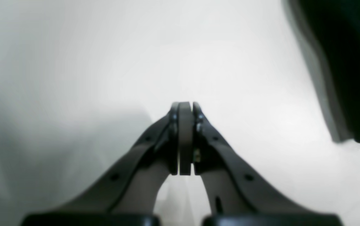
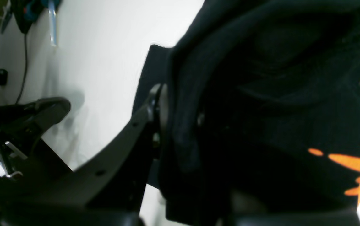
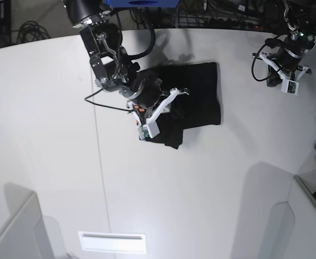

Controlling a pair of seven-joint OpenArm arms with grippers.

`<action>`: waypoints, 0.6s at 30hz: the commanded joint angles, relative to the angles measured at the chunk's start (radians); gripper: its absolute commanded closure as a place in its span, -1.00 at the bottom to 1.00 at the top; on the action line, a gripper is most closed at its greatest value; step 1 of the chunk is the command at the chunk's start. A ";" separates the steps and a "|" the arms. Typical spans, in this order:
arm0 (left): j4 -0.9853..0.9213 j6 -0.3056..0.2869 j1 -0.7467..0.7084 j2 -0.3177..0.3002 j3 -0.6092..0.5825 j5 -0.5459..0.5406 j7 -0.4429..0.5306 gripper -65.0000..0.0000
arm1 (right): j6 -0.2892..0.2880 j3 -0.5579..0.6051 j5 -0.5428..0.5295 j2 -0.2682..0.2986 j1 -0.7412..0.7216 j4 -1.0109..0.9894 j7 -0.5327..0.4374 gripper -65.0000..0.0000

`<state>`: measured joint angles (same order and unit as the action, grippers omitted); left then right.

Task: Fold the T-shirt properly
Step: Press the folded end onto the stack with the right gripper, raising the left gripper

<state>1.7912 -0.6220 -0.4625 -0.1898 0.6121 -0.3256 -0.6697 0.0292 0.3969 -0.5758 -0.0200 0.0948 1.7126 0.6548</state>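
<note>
T-shirt position: I see the T-shirt [image 3: 196, 97] lying on the white table [image 3: 50, 135], toward the far side, a little past the middle.
T-shirt axis: in the base view its long axis runs roughly left to right across the table; a narrower flap [image 3: 174, 134] hangs toward the near edge at its left end. It looks partly folded into a compact dark block; I cannot tell which end is the neck.
Right tool: my right tool [image 2: 180, 122] is clamped on a bunched fold of the black cloth at the shirt's left end.
Left tool: my left tool [image 1: 184, 108] is pressed together with nothing between the pads, parked well apart from the shirt near the far right of the table.
Clearest in the right wrist view: orange print [image 2: 349, 161] on the cloth, with a sliver of purple at the frame edge; the base view shows only bits of orange and purple at the shirt's left edge.
Only the left wrist view: bare table under the tool, and a dark blurred shape [image 1: 346, 62] at upper right that I cannot identify.
Only the base view: both arms and the shirt's whole outline together.
</note>
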 commanded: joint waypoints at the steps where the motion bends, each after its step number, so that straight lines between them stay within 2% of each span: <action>1: 0.015 -0.011 0.003 -0.012 0.019 -0.016 0.023 1.00 | -0.012 0.001 -0.016 -0.016 -0.011 0.014 -0.019 1.00; 18: 0.014 -0.016 0.005 -0.015 0.035 -0.016 0.023 1.00 | -0.012 0.023 -0.016 -0.024 -0.004 0.005 -0.011 1.00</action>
<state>1.7908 -0.6304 -0.4576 -0.1913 0.6380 -0.3294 -0.6693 0.0292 0.4110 -0.5739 -0.0341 0.1001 1.7054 0.6552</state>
